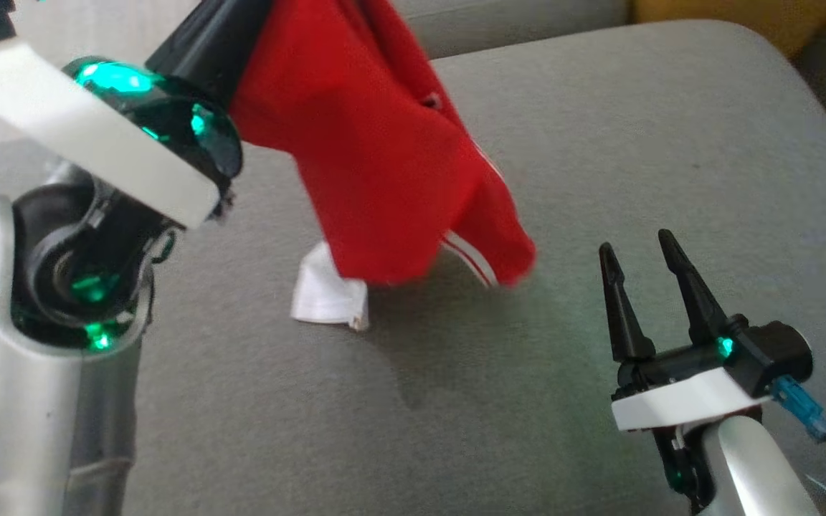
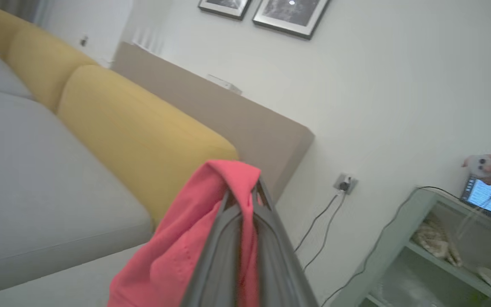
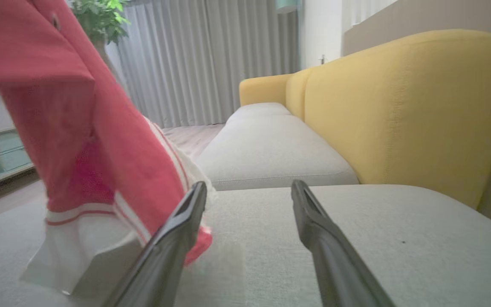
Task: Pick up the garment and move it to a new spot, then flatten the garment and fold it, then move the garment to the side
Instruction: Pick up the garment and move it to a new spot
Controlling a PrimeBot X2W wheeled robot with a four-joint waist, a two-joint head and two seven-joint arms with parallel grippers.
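**Grey sofa seat with a red garment hung over it**

Grey cushion fills the head view, with a yellow backrest behind it. The left gripper is raised, its fingers pressed together on a bunched fold of the red garment. The cloth hangs down from that grip, and its white hem (striped trim beside it) touches the cushion. The right gripper sits low to the right of the garment, fingers spread apart and holding nothing.

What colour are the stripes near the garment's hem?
White, on the red fabric garment; clearest in the right wrist view.
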